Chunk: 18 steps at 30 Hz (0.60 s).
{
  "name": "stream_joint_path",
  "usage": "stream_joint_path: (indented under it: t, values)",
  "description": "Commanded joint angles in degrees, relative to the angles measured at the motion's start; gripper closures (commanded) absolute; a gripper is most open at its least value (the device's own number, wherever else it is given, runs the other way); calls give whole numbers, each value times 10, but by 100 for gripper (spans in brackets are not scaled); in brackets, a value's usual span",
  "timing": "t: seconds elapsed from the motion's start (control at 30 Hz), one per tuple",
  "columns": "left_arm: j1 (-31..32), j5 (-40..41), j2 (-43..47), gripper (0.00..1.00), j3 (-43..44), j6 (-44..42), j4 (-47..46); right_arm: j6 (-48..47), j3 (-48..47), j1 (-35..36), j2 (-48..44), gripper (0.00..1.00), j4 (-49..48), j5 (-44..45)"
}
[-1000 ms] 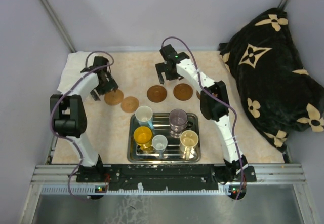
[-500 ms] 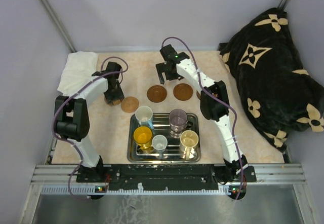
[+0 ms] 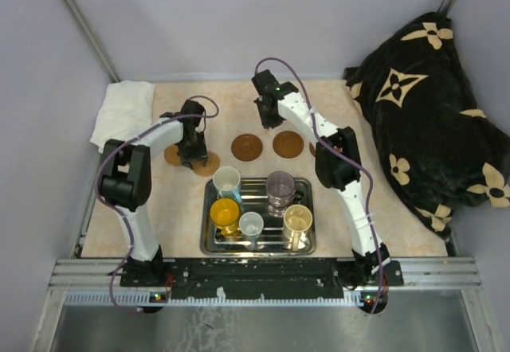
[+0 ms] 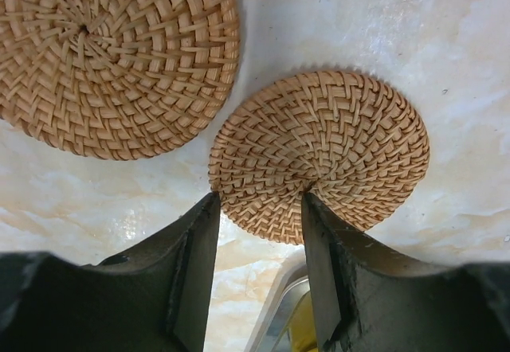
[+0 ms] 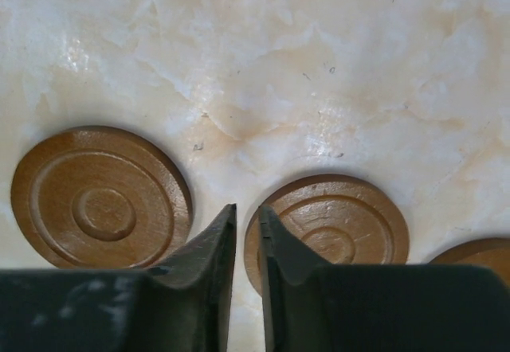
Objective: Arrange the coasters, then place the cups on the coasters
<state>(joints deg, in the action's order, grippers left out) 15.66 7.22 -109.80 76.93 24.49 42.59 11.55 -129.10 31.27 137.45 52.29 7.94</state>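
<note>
The coasters (image 3: pixel 247 146) lie in a loose row across the middle of the counter (image 3: pixel 231 101), just beyond the steel tray (image 3: pixel 255 181). The step in hand looks to be spacing that row.

The left gripper (image 4: pixel 256 209) stands over the near rim of a woven coaster (image 4: pixel 319 153), the one closest to the tray. Its jaws are about half apart with the rim between them, and I cannot tell whether they actually bite. A second woven coaster (image 4: pixel 111 57) lies just beside it, toward the counter's left edge. To do this well I would drag the disc flat rather than lift it, since the weave probably gives under a pinch. I would also steer it clear of the light blue cup (image 3: pixel 226 181) close by.

The right gripper (image 5: pixel 247 213) hangs over the gap between two wooden coasters (image 5: pixel 100 201), jaws drawn almost together and empty. Used as a narrow pusher, it should press a disc's edge on a line through the centre, or the disc will likely swing aside. The gaps ought to leave room for handles.

Count:
- Five coasters: two woven and three wooden, the third wooden coaster (image 5: pixel 478 252) showing only a sliver.
- Five cups: the light blue at the tray's far left corner, a purplish-grey cup (image 3: pixel 280 185), a yellow cup (image 3: pixel 225 211), a small grey-white cup (image 3: pixel 251 224) and a cream cup (image 3: pixel 297 220).
- One tray.
- One white cloth (image 3: pixel 123 109) in the counter's far left corner.
- One black flowered blanket (image 3: pixel 430 105) past the right edge.
</note>
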Motion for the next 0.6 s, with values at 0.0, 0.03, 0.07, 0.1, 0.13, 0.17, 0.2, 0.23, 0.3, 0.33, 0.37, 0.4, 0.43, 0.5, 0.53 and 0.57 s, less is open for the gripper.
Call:
stream_joint_path:
  t: [0.0, 0.03, 0.07, 0.1, 0.13, 0.17, 0.2, 0.23, 0.3, 0.33, 0.37, 0.4, 0.43, 0.5, 0.53, 0.57]
  values:
    - [1, -6, -33, 48, 27, -9, 6, -5, -24, -6, -40, 89, -4, 18]
    - [1, -10, -40, 48, 35, -11, 6, -5, -26, -6, -41, 94, -4, 20]
    - [1, -14, -51, 47, 45, -13, 6, -5, -27, -7, -40, 98, -3, 23]
    - [1, -17, -61, 47, 56, -14, 6, -5, -29, -7, -40, 99, -2, 25]
    - [0, -18, -73, 47, 68, -16, 8, -5, -30, -8, -40, 99, 0, 28]
    - [1, -18, -85, 47, 81, -17, 9, -5, -31, -8, -40, 99, 2, 30]
    - [0, -15, -95, 46, 92, -17, 11, -5, -32, -9, -40, 99, 4, 34]
    - [-1, -12, -106, 46, 103, -18, 10, -6, -32, -9, -40, 99, 6, 37]
    - [-4, -8, -124, 45, 124, -17, 9, -6, -33, -9, -41, 98, 10, 44]
    - [-8, -10, -132, 44, 136, -15, 9, -7, -35, -9, -41, 98, 13, 49]
    - [-12, -15, -142, 44, 149, -11, 8, -7, -37, -10, -40, 98, 16, 53]
    - [-16, -21, -151, 44, 161, -6, 7, -7, -41, -10, -39, 98, 20, 55]
    - [-20, -25, -159, 43, 173, -3, 4, -7, -46, -10, -37, 98, 24, 57]
    - [-26, -29, -175, 43, 197, -1, 2, -7, -56, -11, -32, 98, 33, 60]
    - [-28, -29, -182, 43, 207, -1, 4, -6, -60, -10, -30, 98, 37, 62]
    - [-29, -28, -188, 43, 215, -1, 7, -6, -62, -10, -29, 97, 41, 64]
